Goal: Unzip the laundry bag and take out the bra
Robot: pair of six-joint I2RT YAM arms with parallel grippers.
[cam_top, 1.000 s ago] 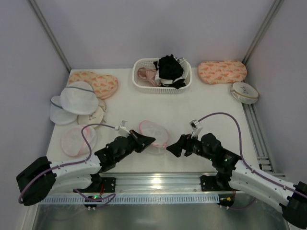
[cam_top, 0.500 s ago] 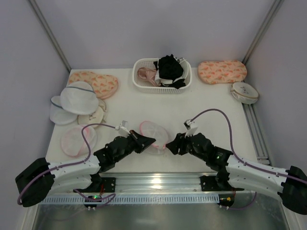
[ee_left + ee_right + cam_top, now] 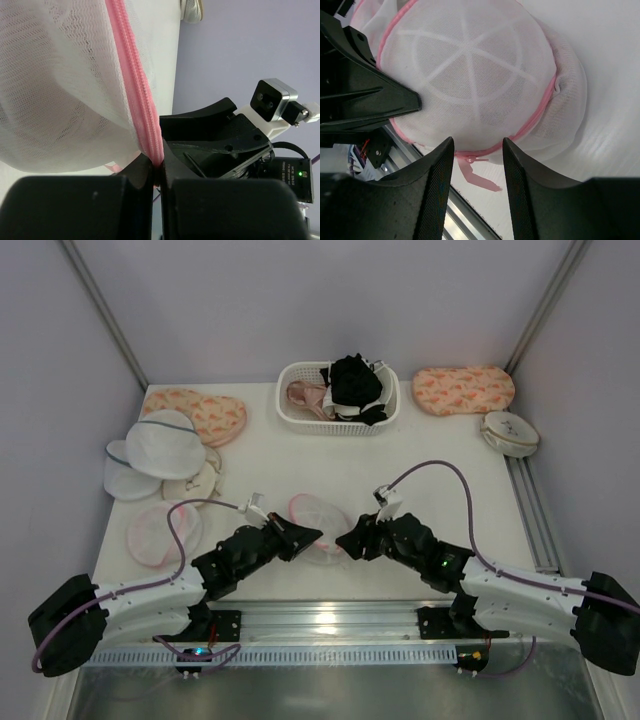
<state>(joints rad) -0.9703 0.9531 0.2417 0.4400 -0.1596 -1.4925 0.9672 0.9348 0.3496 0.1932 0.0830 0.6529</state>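
Tabletop: white table (image 3: 440, 470). Both arms reach in to meet near its front edge, well apart from the basket (image 3: 335, 426) at the back.
Left gripper (image 3: 156, 167): clamped on the pink zip rim (image 3: 141, 107) of the laundry bag (image 3: 55, 90), pinching the tape edge-on. In its wrist view the mesh dome bulges away up and to the left of the fingertips.
Bag position: held up off the table by the left gripper, between the two grippers, touching the left one's fingertips and just ahead of the right one's.
Bra: inside the bag. From above only a pinkish tint shows through the mesh, and its shape cannot be made out.
Zip pull (image 3: 479, 174): a small pink tab hanging off the rim on the side facing the right gripper, in the gap between its fingers.
Right gripper (image 3: 477, 144): fingers apart on either side of the pull, gripping nothing.
Handling: the bag looks light, soft and springy, so it would likely slide or crumple if pulled without an anchor. The mesh could snag.
Where to hold: the stiff zip tape is the best anchor, and the left gripper already has it. The thin, floppy tab is what the right fingers should close on, squarely, or it may slip out sideways.
Bra handling: probably limp and light, with straps that may catch on the zip teeth.
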